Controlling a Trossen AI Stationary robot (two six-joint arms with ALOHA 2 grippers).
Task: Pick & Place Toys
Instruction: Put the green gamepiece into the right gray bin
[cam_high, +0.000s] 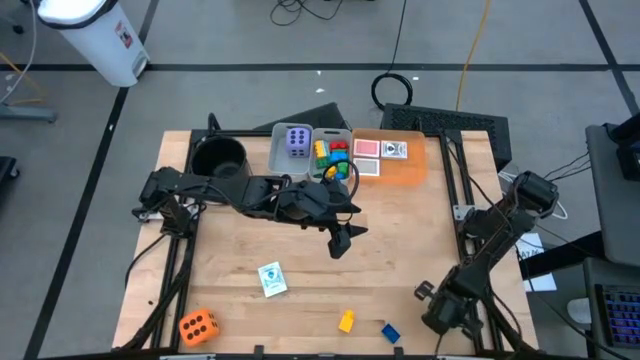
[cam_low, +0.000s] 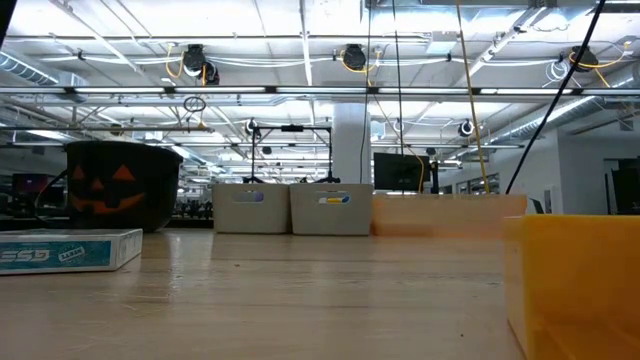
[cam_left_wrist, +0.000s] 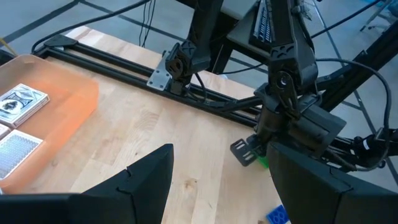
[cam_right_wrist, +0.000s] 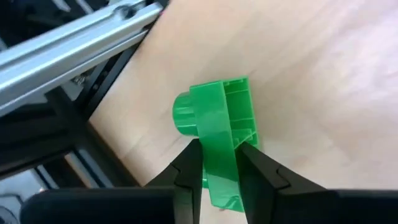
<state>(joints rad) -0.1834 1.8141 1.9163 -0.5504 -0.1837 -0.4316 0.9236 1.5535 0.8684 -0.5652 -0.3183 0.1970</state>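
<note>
My right gripper is shut on a green brick near the table's front right corner. The brick also shows in the left wrist view. My left gripper hangs open and empty over the table's middle. A picture card, an orange die, a yellow brick and a blue brick lie on the table's near part. A purple die and several bricks lie in the grey bins. Cards lie on the orange tray. My right gripper pinches the green brick's end between its two fingers, which come from above, pointing down. The brick lies on its side, with a round stud pointing sideways. Whether it rests on the table or is just clear of it, I cannot tell.
A black pumpkin bucket stands at the far left beside two grey bins and the flat orange tray. Black frame rails run along both table sides. In the low view, the card and the yellow brick stand close.
</note>
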